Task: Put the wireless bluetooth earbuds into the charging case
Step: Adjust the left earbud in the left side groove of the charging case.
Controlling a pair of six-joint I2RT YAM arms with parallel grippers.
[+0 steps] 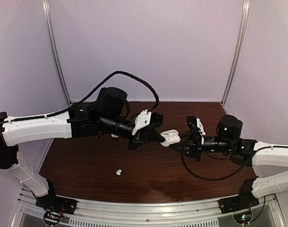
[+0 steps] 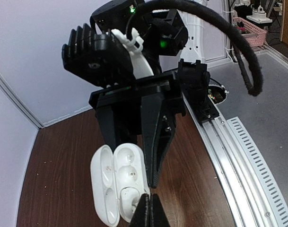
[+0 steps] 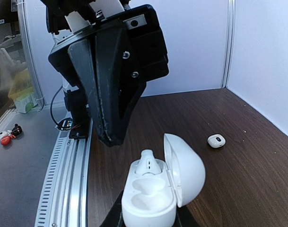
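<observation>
Seating earbuds is the job; seated earbud [image 3: 147,163] sits head-up in the charging case [image 3: 151,203], in the well farther from the right wrist; empty well [image 3: 146,187] beside it waits for a second one. Loose earbud [image 1: 118,172] lies on the table [image 1: 148,177] toward the front edge, well apart from the case and both arms.

Handling call: these buds look very light, rigid, glossy and rounded, so I expect them to squirt out of a hard pinch or roll when nudged (they are tiny against the fingertips, too). I'd take the loose one across the rounded head, stem left free to point down into the well; light squeeze only, low approach.

Case seems lifted off the table, lid hinged open, lower body clamped between the fingers of the right gripper [image 1: 180,141]; the shell is smooth as well, so my guess is it could twist in that hold if pushed off-centre.

Left gripper [image 2: 146,210] has its tips pressed together to a point, nothing visible between them; in its wrist view the tip is right at the case's rim near the seated bud; whether it touches the bud I cannot tell.

Small white pebble [image 3: 216,141] lies on the table toward the back wall, well apart; probably a closed second case, too small to be sure.
</observation>
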